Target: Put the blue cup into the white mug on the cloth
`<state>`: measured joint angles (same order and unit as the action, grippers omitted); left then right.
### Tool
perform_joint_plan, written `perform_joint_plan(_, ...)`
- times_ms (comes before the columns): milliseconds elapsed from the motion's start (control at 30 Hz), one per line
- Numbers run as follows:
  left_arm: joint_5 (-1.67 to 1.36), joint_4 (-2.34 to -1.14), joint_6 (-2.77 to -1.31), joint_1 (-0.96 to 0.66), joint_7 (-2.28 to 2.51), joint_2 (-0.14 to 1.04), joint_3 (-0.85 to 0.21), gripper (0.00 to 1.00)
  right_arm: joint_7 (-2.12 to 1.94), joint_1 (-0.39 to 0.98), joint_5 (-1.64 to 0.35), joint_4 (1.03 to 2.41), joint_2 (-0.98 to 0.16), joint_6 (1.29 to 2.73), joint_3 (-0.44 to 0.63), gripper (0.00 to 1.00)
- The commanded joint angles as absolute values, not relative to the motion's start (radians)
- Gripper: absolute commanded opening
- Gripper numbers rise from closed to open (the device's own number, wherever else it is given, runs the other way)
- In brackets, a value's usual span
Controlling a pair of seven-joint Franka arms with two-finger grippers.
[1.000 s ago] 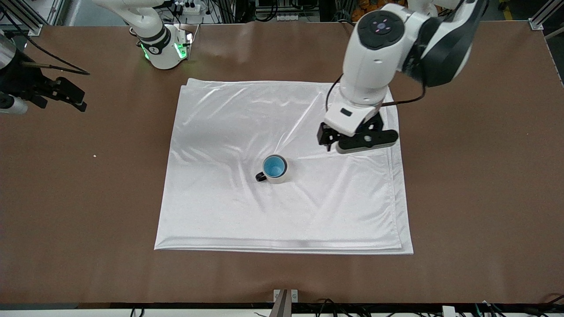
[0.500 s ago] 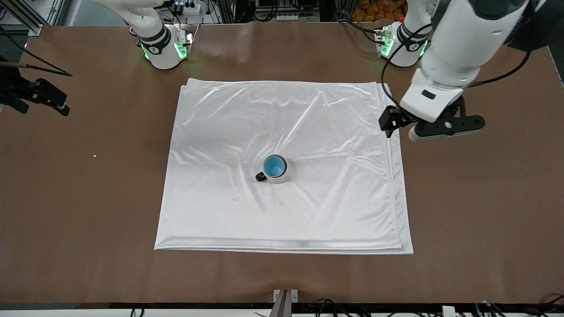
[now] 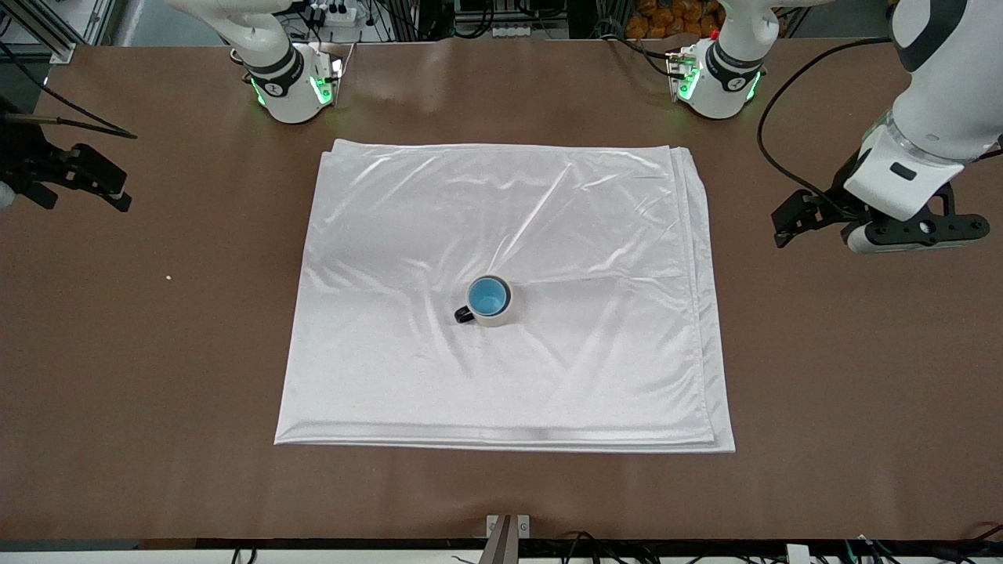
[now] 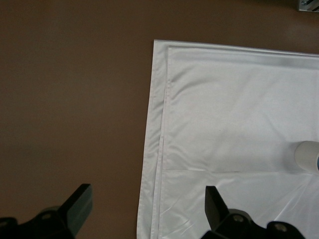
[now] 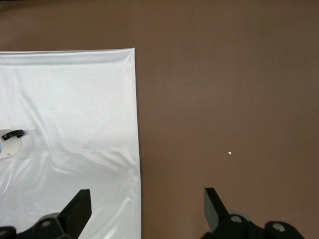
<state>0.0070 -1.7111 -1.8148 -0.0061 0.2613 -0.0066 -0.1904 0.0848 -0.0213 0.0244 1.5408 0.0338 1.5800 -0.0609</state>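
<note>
The white mug [image 3: 495, 313] with its black handle stands upright near the middle of the cloth [image 3: 501, 392]. The blue cup [image 3: 486, 297] sits inside it, and only its blue inside shows. My left gripper [image 3: 791, 223] is open and empty, up over the bare table off the cloth's edge at the left arm's end. My right gripper [image 3: 82, 200] is open and empty over the bare table at the right arm's end, where it waits. The left wrist view shows the cloth [image 4: 239, 109] and the mug's side [image 4: 308, 155]. The right wrist view shows the mug [image 5: 9, 144] on the cloth [image 5: 75, 99].
The brown table [image 3: 846, 352] surrounds the cloth on all sides. Both arm bases [image 3: 290, 86] stand along the table edge farthest from the front camera. A small white speck [image 3: 168, 277] lies on the table toward the right arm's end.
My left gripper has swung from over the cloth near the mug out to the bare table at its own end. The right gripper shifted slightly. The mug and cup have not moved.
</note>
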Motion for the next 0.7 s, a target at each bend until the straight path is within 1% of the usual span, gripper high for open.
perform_joint_plan(0, -0.003, -1.807, -1.855, 0.017, 0.238, -0.083, -0.198, 1.0, 0.071, -0.015, 0.023, 1.516, 0.021, 1.574, -0.064, 1.0)
perform_joint_plan(233, 0.074, -1.796, -1.847, 0.017, 0.212, -0.077, -0.19, 1.0, 0.071, -0.009, 0.025, 1.517, 0.02, 1.575, -0.063, 1.0)
perform_joint_plan(667, 0.075, -1.759, -1.845, 0.034, 0.21, -0.069, -0.181, 1.0, 0.071, -0.008, 0.025, 1.519, 0.018, 1.585, -0.063, 1.0)
